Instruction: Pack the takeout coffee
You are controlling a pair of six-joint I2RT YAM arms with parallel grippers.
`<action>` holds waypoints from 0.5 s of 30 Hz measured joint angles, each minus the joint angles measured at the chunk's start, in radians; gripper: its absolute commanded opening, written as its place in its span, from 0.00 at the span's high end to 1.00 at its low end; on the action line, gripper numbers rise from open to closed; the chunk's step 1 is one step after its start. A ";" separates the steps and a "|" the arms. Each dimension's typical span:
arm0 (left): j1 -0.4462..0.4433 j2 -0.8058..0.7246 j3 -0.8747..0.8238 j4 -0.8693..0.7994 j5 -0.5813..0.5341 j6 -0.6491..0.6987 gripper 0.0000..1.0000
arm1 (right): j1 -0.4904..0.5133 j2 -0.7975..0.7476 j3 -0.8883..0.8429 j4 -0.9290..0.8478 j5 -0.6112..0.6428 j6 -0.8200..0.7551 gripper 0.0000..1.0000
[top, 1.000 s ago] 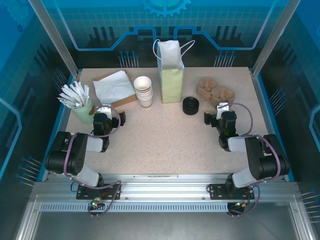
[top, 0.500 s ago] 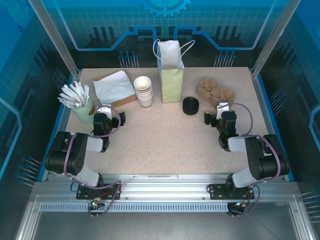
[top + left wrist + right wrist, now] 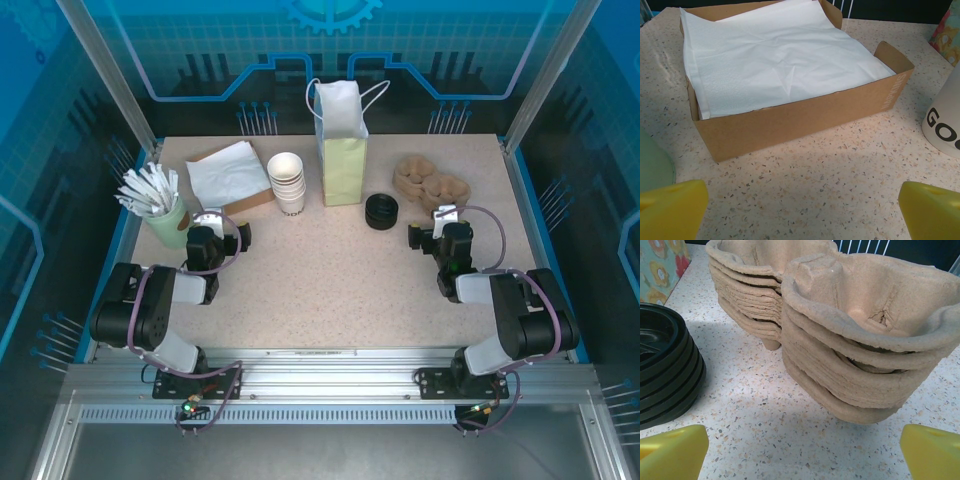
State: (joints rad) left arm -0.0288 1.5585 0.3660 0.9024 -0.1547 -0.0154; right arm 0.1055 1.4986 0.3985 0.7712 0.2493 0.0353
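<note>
The takeout coffee, a brownish cup with a black lid, is out of view. A pale green paper bag (image 3: 342, 150) with white handles stands open at the back middle of the table. My left gripper (image 3: 208, 222) rests low on the left, open, its yellow fingertips (image 3: 670, 207) wide apart over bare tabletop in front of the napkin box (image 3: 790, 115). My right gripper (image 3: 445, 215) rests low on the right, open and holding nothing, its fingertips (image 3: 672, 452) apart in front of the pulp cup carriers (image 3: 855, 355).
A stack of lidless white cups (image 3: 288, 182) stands left of the bag. A loose stack of black lids (image 3: 381, 212) sits right of it. Stacked pulp carriers (image 3: 430, 182) lie back right. A box of napkins (image 3: 230, 172) and a green cup of stirrers (image 3: 160, 205) are back left.
</note>
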 measured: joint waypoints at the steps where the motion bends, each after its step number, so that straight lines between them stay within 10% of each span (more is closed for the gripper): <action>1: 0.000 0.000 0.000 0.000 0.000 0.000 0.01 | 0.000 0.000 0.000 0.000 0.000 0.000 0.00; 15: -0.007 -0.473 0.198 -0.460 0.065 -0.253 0.01 | 0.025 -0.431 0.224 -0.531 0.086 0.206 0.00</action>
State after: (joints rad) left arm -0.0357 1.0851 0.5636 0.4427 -0.0898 -0.2684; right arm 0.1303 1.0679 0.6220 0.2401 0.3355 0.2409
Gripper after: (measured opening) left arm 0.990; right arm 0.997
